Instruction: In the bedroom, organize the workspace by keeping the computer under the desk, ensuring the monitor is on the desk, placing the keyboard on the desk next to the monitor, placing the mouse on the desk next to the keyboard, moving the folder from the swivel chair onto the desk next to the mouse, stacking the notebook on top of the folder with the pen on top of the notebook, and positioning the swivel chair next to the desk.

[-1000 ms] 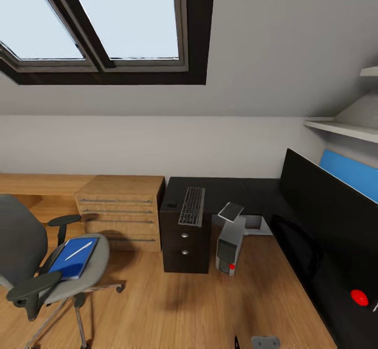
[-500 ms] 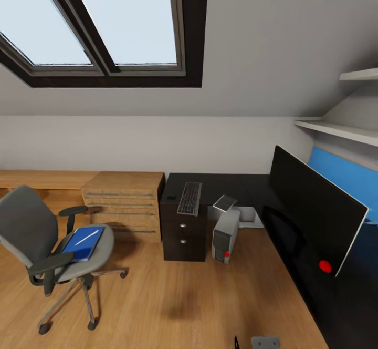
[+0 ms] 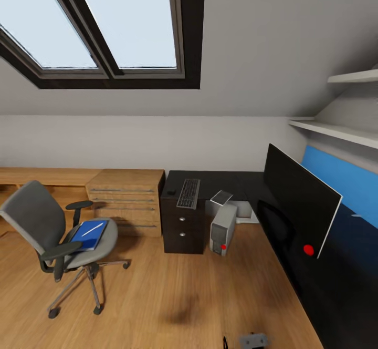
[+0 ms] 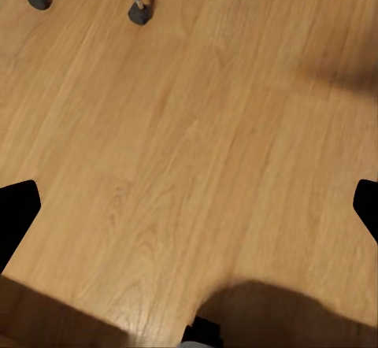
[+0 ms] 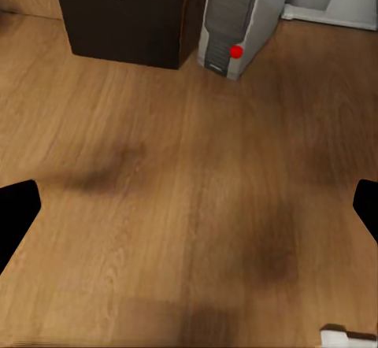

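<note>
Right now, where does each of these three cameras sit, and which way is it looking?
Head view: high on the robot, looking forward and down at the desk, swivel chair and computer.
Left wrist view: faces the floor; dark jaw tips at both edges.
Right wrist view: faces the floor near the computer; jaw tips likewise.
Shared: computer, head and right wrist.

Little of the robot shows. At the near edge of the head view sits a small grey block (image 3: 254, 341) with dark spots, and a thin black sliver (image 3: 224, 342) just left of it. The left gripper (image 4: 189, 210) has two plain, flat black fingers (image 4: 16, 210) with angled tips, and a dark piece (image 4: 203, 332) with a pale underside between them. The right gripper (image 5: 189, 210) has the same black fingers (image 5: 16, 210), with a small white part (image 5: 346, 336) nearby.
</note>
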Tool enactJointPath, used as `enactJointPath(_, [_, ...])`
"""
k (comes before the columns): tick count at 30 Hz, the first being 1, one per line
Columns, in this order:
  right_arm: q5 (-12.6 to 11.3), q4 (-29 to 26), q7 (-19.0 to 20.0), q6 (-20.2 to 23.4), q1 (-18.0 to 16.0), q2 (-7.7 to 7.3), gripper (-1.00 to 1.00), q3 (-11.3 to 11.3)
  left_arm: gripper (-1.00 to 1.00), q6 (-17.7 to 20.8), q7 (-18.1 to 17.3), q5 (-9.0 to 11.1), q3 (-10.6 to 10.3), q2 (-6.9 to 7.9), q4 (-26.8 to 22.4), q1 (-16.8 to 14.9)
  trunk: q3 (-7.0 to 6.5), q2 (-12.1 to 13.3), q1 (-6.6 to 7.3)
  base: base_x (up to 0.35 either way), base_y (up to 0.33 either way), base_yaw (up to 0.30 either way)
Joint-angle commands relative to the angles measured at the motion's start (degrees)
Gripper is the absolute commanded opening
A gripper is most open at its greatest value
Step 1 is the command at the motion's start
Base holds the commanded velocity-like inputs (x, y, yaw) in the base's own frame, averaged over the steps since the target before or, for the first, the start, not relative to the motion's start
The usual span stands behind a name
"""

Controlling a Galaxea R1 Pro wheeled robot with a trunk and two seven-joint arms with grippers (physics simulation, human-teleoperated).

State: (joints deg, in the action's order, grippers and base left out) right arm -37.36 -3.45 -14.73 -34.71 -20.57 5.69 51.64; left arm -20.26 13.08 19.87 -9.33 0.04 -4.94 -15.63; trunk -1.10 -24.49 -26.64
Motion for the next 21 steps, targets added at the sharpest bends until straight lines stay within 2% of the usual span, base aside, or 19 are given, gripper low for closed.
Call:
enactJointPath(1, [0.55, -0.11, -0.48, -0.06, -0.01, 0.24, 1.0, 0.3, 1.0, -0.13, 0.26, 0.53, -0.5, 0.01, 0.01, -0.01, -0.16, 0.38, 0.21, -0.035, 0.0, 0.0])
enactJointPath(5, [2.62, -3.21, -0.7, -0.09, -0.04, 0.81, 1.0, 0.07, 1.0, -0.14, 0.23, 1.45, -0.64, -0.07, -0.14, -0.01, -0.7, 1.57, 0.86, -0.019, 0.0, 0.0])
enactJointPath(7, [3.13, -10.44, -1.26, 0.27, -0.12, 0.6, 1.0, -0.39, 1.0, -0.28, 0.28, 1.78, -0.91, 0.0, -1.92, -0.01, -0.7, 1.57, 0.86, -0.006, 0.0, 0.0])
enactJointPath(8, [3.16, -19.79, -3.56, 1.4, -0.15, -0.83, 1.0, -1.61, 1.0, 0.06, 0.35, 1.92, -0.83, 0.25, -8.59, -0.01, -0.7, 1.57, 0.86, -0.002, 0.0, 0.0])
enactJointPath(10, [3.16, -25.39, -5.8, 3.47, -0.16, -1.88, 1.0, -2.82, 1.0, 1.04, 0.83, 1.96, -0.76, 0.34, -13.4, -0.01, -0.7, 1.57, 0.86, -0.001, 0.0, 0.0])
enactJointPath(11, [3.16, -31.37, -8.24, 6.78, -0.17, -2.78, 1.0, -4.26, 1.0, 3.03, 1.89, 1.95, -0.75, 0.39, -18.5, -0.01, -0.7, 1.57, 0.86, 0.0, 0.0, 0.0])
enactJointPath(13, [3.22, -43.24, -12.68, 16.65, -0.17, -3.99, 1.0, -7.63, 1.0, 11.11, 6.34, 1.97, -0.81, 0.54, -28.88, -0.01, -0.7, 1.57, 0.86, 0.0, 0.0, 0.0])
enactJointPath(14, [3.24, -53.02, -16.36, 28.46, -0.17, -4.53, 1.0, -12.37, 1.0, 22.39, 11.61, 2.07, -0.84, 0.58, -40.08, -0.01, -0.7, 1.57, 0.86, 0.0, 0.0, 0.0])
enactJointPath(15, [3.23, -56.83, -17.58, 33.92, -0.18, -4.66, 1.0, -15.27, 1.0, 27.96, 13.36, 2.23, -0.8, 0.61, -46.15, -0.01, -0.7, 1.57, 0.86, 0.0, 0.0, 0.0])
enactJointPath(16, [3.2, -58.52, -18.01, 36.26, -0.18, -4.72, 1.0, -16.76, 1.0, 30.58, 13.98, 2.41, -0.78, 0.62, -49.17, -0.01, -0.7, 1.57, 0.86, 0.0, 0.0, 0.0])
enactJointPath(17, [3.17, -61.76, -18.65, 39.83, -0.13, -4.88, 1.0, -19.68, 1.0, 35.5, 14.87, 3.11, -0.71, 0.65, -54.98, -0.01, -0.7, 1.57, 0.86, 0.0, 0.0, 0.0])
enactJointPath(18, [3.17, -63.35, -18.92, 41.07, -0.1, -4.97, 1.0, -20.97, 1.0, 37.73, 15.2, 3.64, -0.69, 0.67, -57.67, -0.01, -0.7, 1.57, 0.86, 0.0, 0.0, 0.0])
enactJointPath(19, [3.14, -66.26, -19.32, 42.87, 0.0, -5.17, 1.0, -22.92, 1.0, 41.83, 15.68, 5.04, -0.66, 0.77, -62.53, -0.01, -0.7, 1.57, 0.86, 0.0, 0.0, 0.0])
enactJointPath(21, [3.15, -68.31, -19.58, 43.9, 0.21, -5.42, 1.0, -24.18, 1.0, 45.43, 15.99, 6.69, -0.63, 0.89, -66.59, -0.01, -0.7, 1.57, 0.86, 0.0, 0.0, 0.0])
